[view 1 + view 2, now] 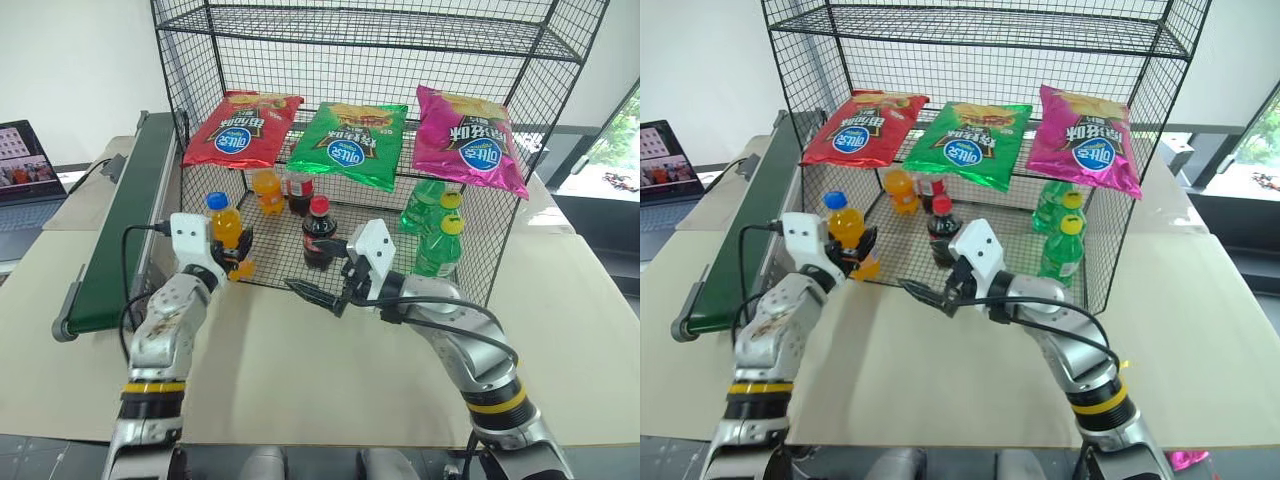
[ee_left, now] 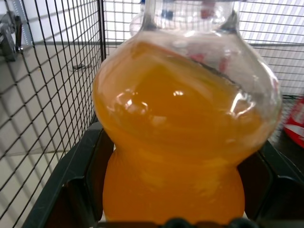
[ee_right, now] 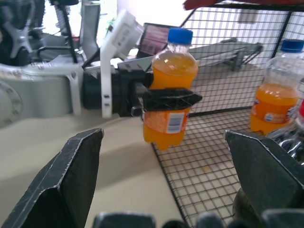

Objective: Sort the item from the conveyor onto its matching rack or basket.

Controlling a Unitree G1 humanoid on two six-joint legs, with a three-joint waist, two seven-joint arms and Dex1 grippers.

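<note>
Orange soda bottle (image 1: 228, 240) upright, squeezed tight in left gripper (image 1: 233, 252), left of middle in the frame. Rack (image 1: 470, 260) bay just behind it, twin orange bottle (image 1: 267, 190) deeper in. Right gripper (image 1: 322, 295) apart, probably empty.

a white wall (image 1: 80, 60) stands behind a beige table (image 1: 330, 380). at the far left edge sits an open laptop (image 1: 25, 165) with a lit screen. on the right, a window (image 1: 615, 150) lets in daylight, with green leaves outside. a dark cable (image 1: 85, 172) trails near the laptop.
</note>
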